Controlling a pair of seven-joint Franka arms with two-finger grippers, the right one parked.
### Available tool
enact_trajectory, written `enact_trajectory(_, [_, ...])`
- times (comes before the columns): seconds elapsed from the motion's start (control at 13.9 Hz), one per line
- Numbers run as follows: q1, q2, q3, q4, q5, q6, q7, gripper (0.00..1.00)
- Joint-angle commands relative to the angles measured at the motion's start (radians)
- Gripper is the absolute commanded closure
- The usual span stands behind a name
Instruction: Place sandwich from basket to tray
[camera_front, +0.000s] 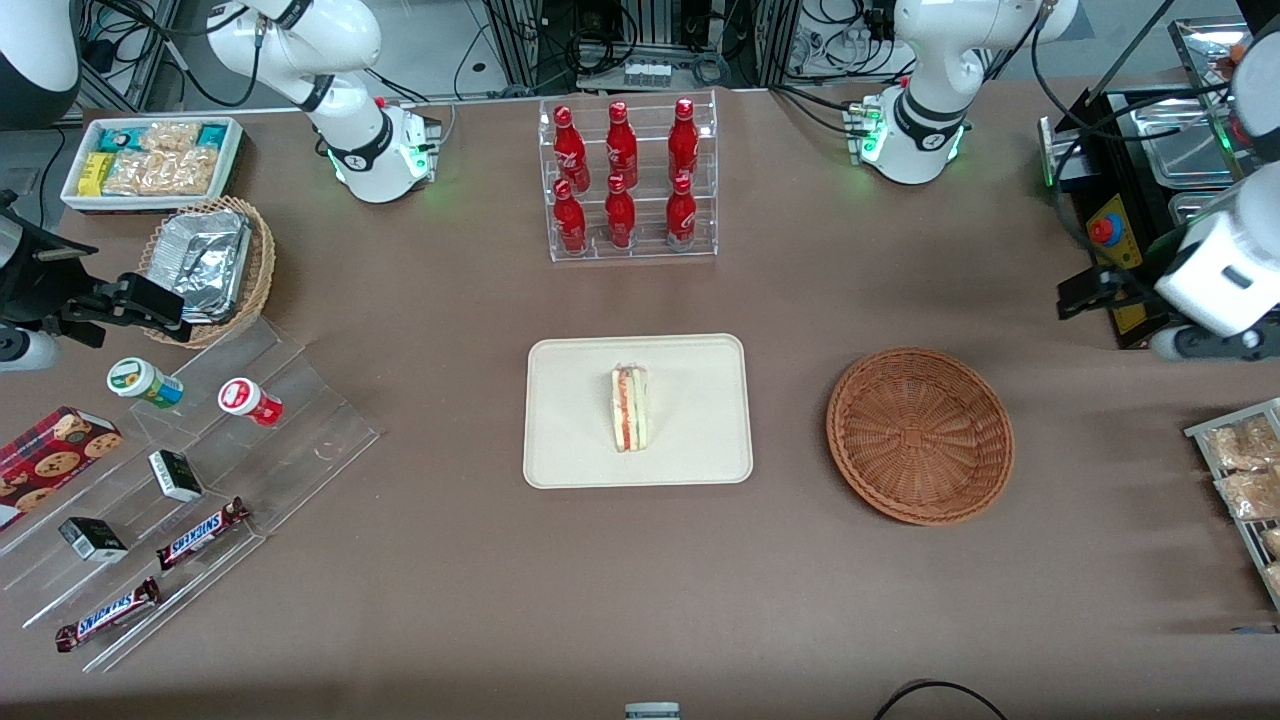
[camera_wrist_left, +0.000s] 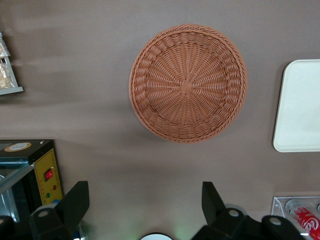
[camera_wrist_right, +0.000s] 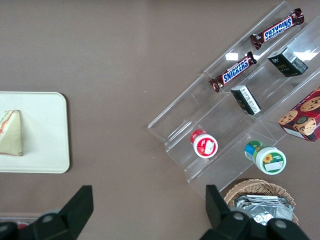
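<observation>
The sandwich lies on the cream-white tray in the middle of the table, filling edge up. It also shows in the right wrist view on the tray. The reddish-brown basket sits empty beside the tray, toward the working arm's end. My left gripper is raised above the table, farther from the front camera than the basket and well apart from it. In the left wrist view the gripper is open and empty, with the empty basket and a tray edge below.
A clear rack of red bottles stands farther back than the tray. A black box with a red button and a wire rack of snack packets are at the working arm's end. A clear stepped shelf and a tan basket of foil containers are at the parked arm's end.
</observation>
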Motion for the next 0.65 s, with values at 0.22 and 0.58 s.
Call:
enact_trajectory(0.22, [-0.001,-0.064,-0.020,-0.053,-0.010,-0.017,-0.105,0.01])
enact_trajectory(0.58, [0.000,-0.029,-0.020,0.009,-0.034,-0.014,-0.105,0.01])
